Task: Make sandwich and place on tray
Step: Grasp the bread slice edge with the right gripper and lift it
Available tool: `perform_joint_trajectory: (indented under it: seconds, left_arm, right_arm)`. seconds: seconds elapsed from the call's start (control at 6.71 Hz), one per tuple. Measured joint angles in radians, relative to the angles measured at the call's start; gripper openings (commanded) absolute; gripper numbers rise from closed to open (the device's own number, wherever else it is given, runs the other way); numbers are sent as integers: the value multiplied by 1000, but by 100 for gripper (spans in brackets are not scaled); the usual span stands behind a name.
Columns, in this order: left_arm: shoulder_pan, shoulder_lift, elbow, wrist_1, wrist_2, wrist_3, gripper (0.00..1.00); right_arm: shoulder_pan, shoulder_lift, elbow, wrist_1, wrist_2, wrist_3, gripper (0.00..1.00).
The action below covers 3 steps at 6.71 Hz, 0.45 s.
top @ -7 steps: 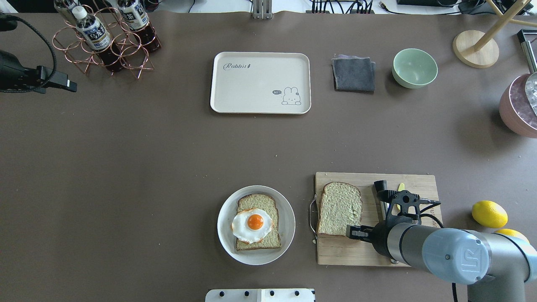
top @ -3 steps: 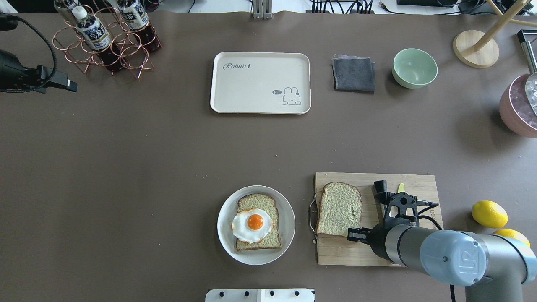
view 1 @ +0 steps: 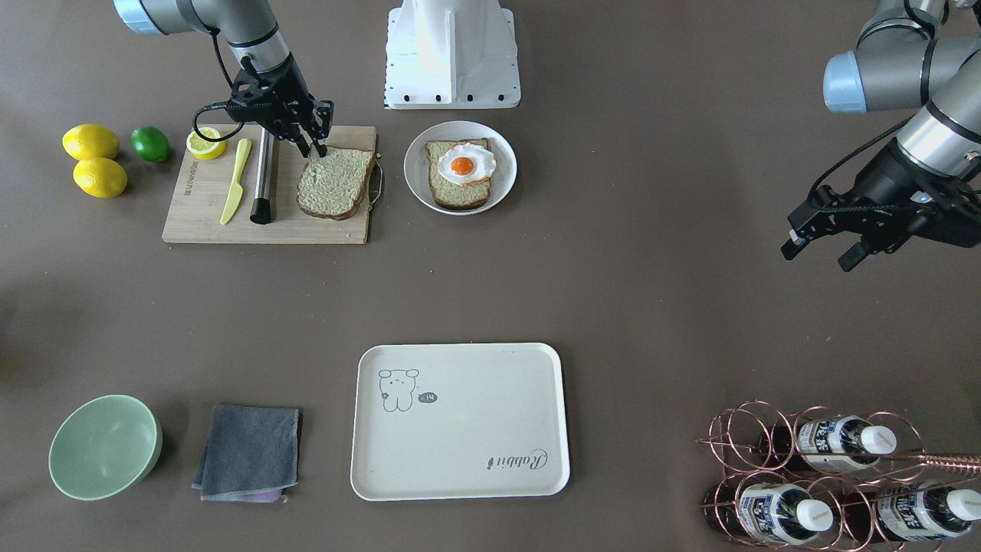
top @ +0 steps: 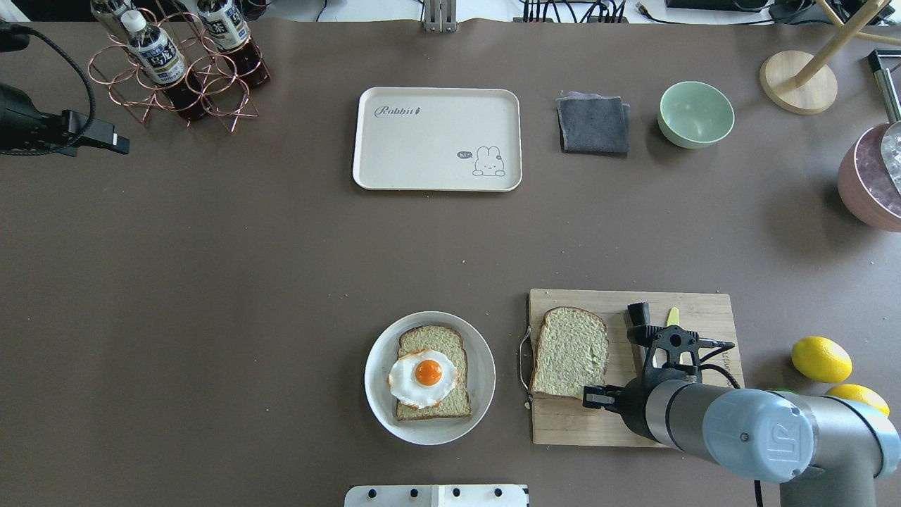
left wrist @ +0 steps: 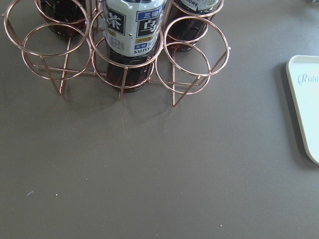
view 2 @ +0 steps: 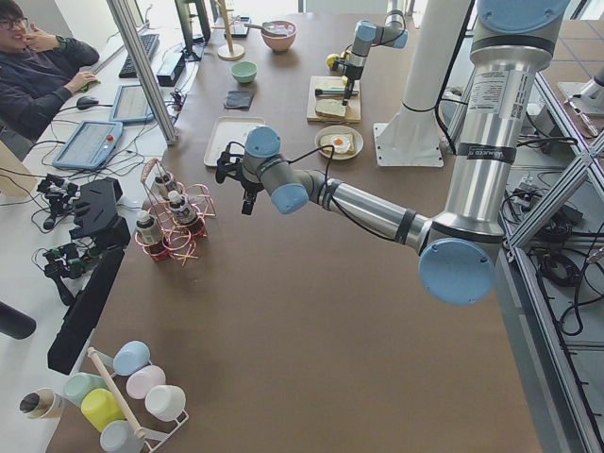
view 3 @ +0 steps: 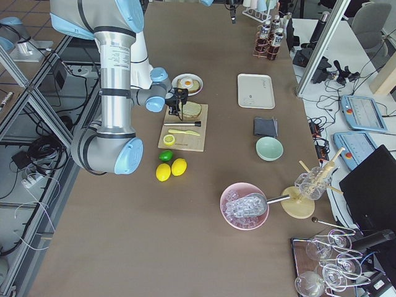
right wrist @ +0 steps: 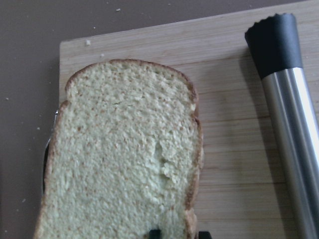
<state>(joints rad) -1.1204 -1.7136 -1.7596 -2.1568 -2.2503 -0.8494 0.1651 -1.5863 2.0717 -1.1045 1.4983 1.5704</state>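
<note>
One bread slice [top: 570, 351] on cutting board [top: 704, 303]: judged soft, light, crushable. Right hand [top: 590, 395] parted astride crust corner; pinch gently there.

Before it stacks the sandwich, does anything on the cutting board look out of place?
The bread slice lies skewed on the cutting board, one corner overhanging the edge by the metal handle. Nothing else stands out.

Evenly, softly lit: long brown table [top: 211, 282], flanked on the far side by a white desk [view 2: 38, 274] carrying a keyboard [view 2: 142, 52] and a tablet [view 2: 90, 142]. Aluminium posts [view 2: 142, 66] along the edges; reddish tiled floor [view 3: 25, 9] beyond.
</note>
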Motion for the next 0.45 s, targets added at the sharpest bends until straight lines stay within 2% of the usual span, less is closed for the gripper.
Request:
perform_joint_trajectory:
  seconds: [0.45]
  left_arm:
    - [0,-8,2,0,-1,1,99]
  right_arm:
    - [33,8,17,-1,22,-8,0]
